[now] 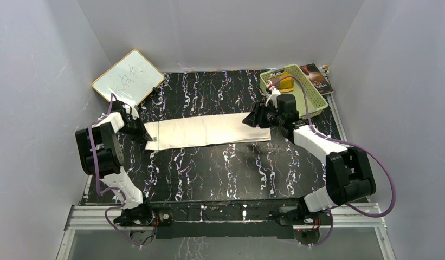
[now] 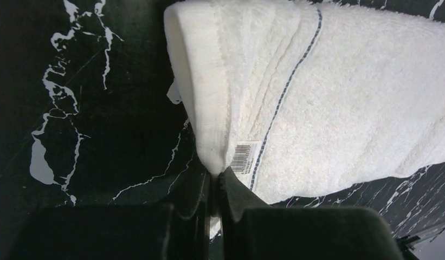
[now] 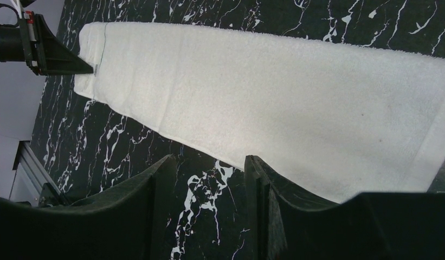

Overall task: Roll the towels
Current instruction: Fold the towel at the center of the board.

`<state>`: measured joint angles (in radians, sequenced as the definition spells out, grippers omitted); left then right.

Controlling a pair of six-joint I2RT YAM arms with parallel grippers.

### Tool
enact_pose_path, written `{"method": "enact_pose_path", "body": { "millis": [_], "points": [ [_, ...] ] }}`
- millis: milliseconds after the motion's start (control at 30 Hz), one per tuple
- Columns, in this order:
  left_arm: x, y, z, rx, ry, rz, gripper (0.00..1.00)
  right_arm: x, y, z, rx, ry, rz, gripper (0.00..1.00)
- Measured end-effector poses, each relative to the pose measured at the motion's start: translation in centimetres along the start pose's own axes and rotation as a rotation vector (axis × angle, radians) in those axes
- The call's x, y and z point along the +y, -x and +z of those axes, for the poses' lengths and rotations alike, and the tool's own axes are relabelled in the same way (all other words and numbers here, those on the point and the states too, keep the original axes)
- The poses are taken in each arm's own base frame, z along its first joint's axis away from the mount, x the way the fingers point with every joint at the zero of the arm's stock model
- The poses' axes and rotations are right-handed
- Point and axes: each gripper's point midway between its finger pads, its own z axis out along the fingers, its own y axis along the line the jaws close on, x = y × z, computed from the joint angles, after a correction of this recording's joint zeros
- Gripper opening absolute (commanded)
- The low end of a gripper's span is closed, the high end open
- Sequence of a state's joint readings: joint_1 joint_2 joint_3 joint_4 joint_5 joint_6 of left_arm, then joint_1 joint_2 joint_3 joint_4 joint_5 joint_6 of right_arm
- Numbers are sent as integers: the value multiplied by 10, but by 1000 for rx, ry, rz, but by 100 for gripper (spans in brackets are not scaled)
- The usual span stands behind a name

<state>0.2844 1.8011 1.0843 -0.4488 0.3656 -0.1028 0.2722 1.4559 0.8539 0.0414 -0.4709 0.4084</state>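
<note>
My left gripper [image 2: 214, 174] clamped tight on folded end of white towel [image 2: 344, 108], my right gripper [image 3: 209, 160] half open, empty, by other end

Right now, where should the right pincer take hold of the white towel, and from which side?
Probably its right short edge, approached from the right, low: the white towel lies flat in a long strip, and the left pincer pinches the left end.

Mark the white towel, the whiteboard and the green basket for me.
white towel [image 1: 204, 131]: top view, middle of the flat strip.
whiteboard [image 1: 128, 78]: top view, centre of its writing face.
green basket [image 1: 312, 86]: top view, its right rim.
</note>
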Motion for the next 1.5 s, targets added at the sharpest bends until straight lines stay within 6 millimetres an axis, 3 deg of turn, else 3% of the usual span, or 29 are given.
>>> {"method": "enact_pose_path", "body": {
  "millis": [200,367,467,733,867,967,1100,1300,1500],
  "points": [
    [0,-1,0,4,7,-16,0,-1,-1,0,4,-2,-9,48],
    [22,2,-12,-28,148,-19,0,-3,-4,0,16,-7,-8,48],
    [40,9,-32,-85,266,-22,0,-3,-5,1,18,-8,-8,48],
    [75,35,-110,-335,582,-59,0,-9,-10,2,31,-45,-10,48],
    [79,38,-132,-404,645,-67,0,-16,-17,5,54,-91,-8,48],
    [76,39,-134,-399,647,-48,0,-18,-21,6,69,-114,-7,48],
    [49,39,-122,-341,634,45,0,-16,-19,10,73,-125,-15,48],
    [-28,41,-97,-261,502,209,0,-12,-18,13,83,-137,-25,48],
    [-100,37,-91,-265,370,301,0,-14,-23,16,106,-147,-22,49]
  ]
}}
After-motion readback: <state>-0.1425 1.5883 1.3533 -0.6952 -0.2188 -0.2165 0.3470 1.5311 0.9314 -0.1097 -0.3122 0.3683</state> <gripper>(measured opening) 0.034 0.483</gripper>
